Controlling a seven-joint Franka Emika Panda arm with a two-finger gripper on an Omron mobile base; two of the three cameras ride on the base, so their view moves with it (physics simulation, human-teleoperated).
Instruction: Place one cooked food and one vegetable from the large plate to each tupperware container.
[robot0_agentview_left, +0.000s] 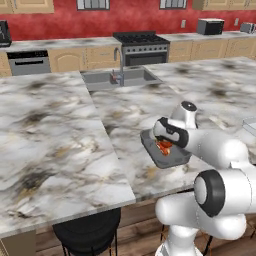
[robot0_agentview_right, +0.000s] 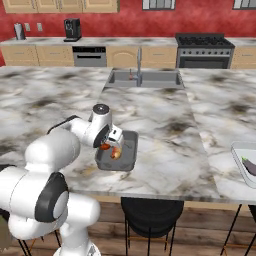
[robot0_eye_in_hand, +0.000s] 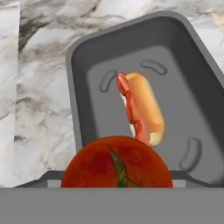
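- Tupperware container, the darker grey shallow rectangular tray with rounded corners (robot0_eye_in_hand: 175, 52), is lying near the front edge of the marble-patterned island counter (robot0_agentview_left: 55, 130), directly under the robot's hand.
- A hot dog in a tan bun with a red sausage (robot0_eye_in_hand: 142, 107) is resting on that tray's floor, roughly at its middle.
- The two-finger gripper (robot0_agentview_right: 109, 145) is hanging just above the tray, jaws partly apart and clamping a round red tomato with a green stem (robot0_eye_in_hand: 117, 168) between them.
- The tomato is sitting above the near end of the hot dog in the hand view; whether they are touching cannot be told.
- A second, light grey tray (robot0_agentview_right: 240, 167) is lying well apart at the right of the counter, with a dark item inside.
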